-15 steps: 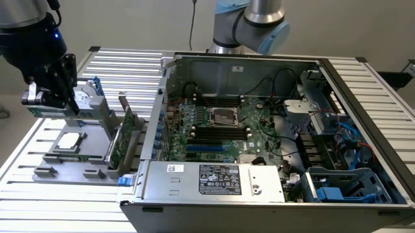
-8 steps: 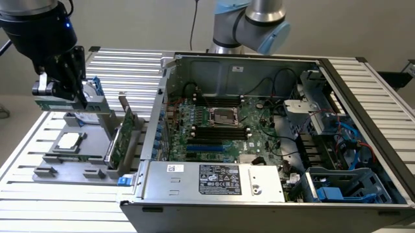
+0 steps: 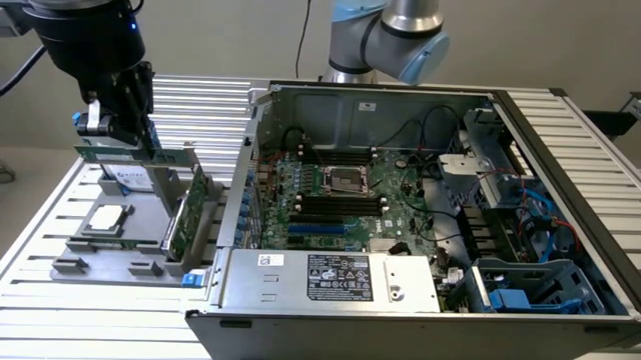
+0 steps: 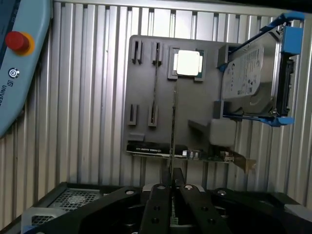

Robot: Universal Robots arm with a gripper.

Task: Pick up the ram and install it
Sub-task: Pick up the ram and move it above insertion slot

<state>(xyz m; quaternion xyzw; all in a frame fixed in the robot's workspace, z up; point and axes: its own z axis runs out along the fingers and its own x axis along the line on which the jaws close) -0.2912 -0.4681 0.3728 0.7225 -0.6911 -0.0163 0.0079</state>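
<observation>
Exterior view is showing the ram (image 3: 100, 152) hanging level above the far end of the grey tray (image 3: 90, 251), to the exterior view's left of the open computer case (image 3: 401, 334). The stick is looking light and stiff, yet thin and fragile. I am judging its upper long edge, near mid-length and away from the contacts, to be the safest hold. The gripper (image 3: 140, 148) is pinching it there. In the wrist view the fingers (image 4: 157, 200) are standing narrow, clamping the board edge-on between them.
</observation>
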